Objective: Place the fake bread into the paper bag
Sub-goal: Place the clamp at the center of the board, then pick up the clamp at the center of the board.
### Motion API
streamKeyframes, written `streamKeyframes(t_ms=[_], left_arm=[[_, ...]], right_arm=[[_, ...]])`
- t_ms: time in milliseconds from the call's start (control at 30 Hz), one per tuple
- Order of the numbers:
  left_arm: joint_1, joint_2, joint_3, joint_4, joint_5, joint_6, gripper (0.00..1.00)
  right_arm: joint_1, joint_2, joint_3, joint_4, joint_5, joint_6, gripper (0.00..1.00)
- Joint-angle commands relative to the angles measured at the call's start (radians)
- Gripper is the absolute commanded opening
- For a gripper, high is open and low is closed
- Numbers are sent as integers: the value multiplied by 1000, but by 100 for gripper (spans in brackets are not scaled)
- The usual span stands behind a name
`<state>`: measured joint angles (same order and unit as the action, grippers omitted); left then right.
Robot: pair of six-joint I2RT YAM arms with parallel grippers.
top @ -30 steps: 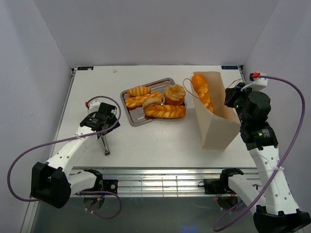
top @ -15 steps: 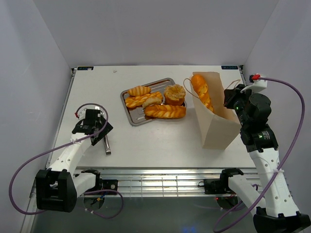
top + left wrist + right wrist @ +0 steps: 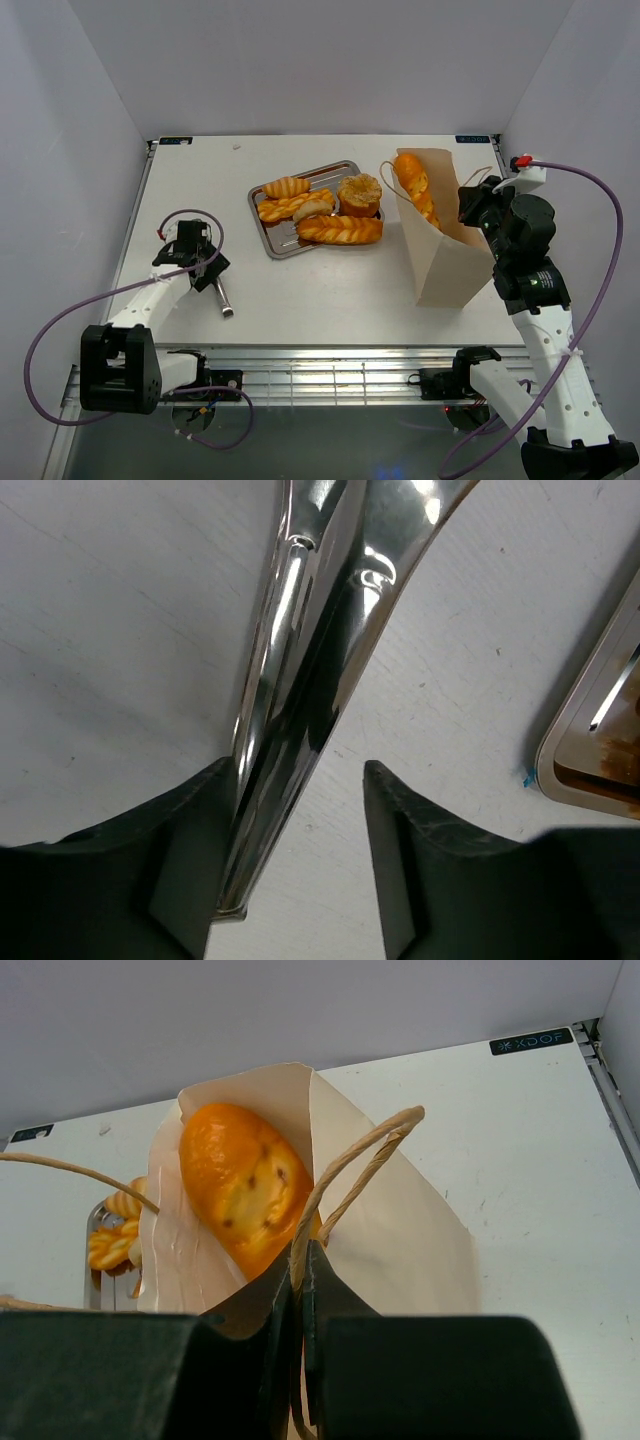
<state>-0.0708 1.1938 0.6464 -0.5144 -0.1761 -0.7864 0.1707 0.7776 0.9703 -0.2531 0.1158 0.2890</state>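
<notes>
The paper bag point(image 3: 445, 250) stands at the right of the table with its mouth open. A long baguette point(image 3: 415, 188) leans inside it and also shows in the right wrist view point(image 3: 245, 1185). Several more pieces of fake bread point(image 3: 338, 229) lie on the metal tray point(image 3: 270, 250). My right gripper point(image 3: 470, 205) is shut on the bag's near rim and string handle point(image 3: 345, 1165); in its wrist view its jaws point(image 3: 302, 1260) pinch them. My left gripper point(image 3: 200, 268) is open low over the table. The metal tongs point(image 3: 310, 670) lie between its fingers, against the left finger point(image 3: 200, 820).
The tongs point(image 3: 222, 298) lie on the table left of the tray, pointing toward the near edge. A corner of the tray point(image 3: 600, 730) shows at the right of the left wrist view. White walls enclose the table on three sides.
My left arm has lowered its gripper and turned it a little. The tongs have turned slightly on the table. The right gripper and bag have hardly moved.
</notes>
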Motion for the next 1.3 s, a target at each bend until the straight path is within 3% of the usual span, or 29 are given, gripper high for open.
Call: streamKeyframes(t_ms=[0, 167, 233, 267, 600, 700, 867, 967, 1000, 1133, 1267], left_arm=[[3, 18, 59, 45, -2, 65, 61], [-27, 85, 125, 50, 24, 150, 48], [-38, 128, 143, 47, 32, 180, 34], [-55, 142, 163, 44, 30, 188, 32], [-262, 398, 360, -71, -151, 291, 30], [-287, 389, 401, -104, -210, 238, 39], [-316, 199, 331, -108, -328, 178, 58], [-313, 129, 299, -185, -378, 81, 91], [-310, 118, 292, -229, -369, 22, 98], [-268, 96, 237, -227, -281, -40, 98], [-248, 99, 207, -223, -290, -95, 98]], right_arm=[[3, -17, -1, 43, -5, 12, 8], [1, -15, -4, 49, -11, 16, 8], [1, -17, -5, 51, -11, 16, 8], [1, -17, -7, 51, -11, 16, 8], [1, -14, -5, 51, -7, 15, 8], [1, -18, -2, 49, -4, 10, 8], [1, -29, -4, 43, 5, 1, 8], [3, -26, -7, 48, -10, 6, 8], [1, -23, -7, 48, -14, 10, 8], [3, -23, -5, 51, -30, 15, 8], [1, -34, 1, 40, -18, 9, 8]])
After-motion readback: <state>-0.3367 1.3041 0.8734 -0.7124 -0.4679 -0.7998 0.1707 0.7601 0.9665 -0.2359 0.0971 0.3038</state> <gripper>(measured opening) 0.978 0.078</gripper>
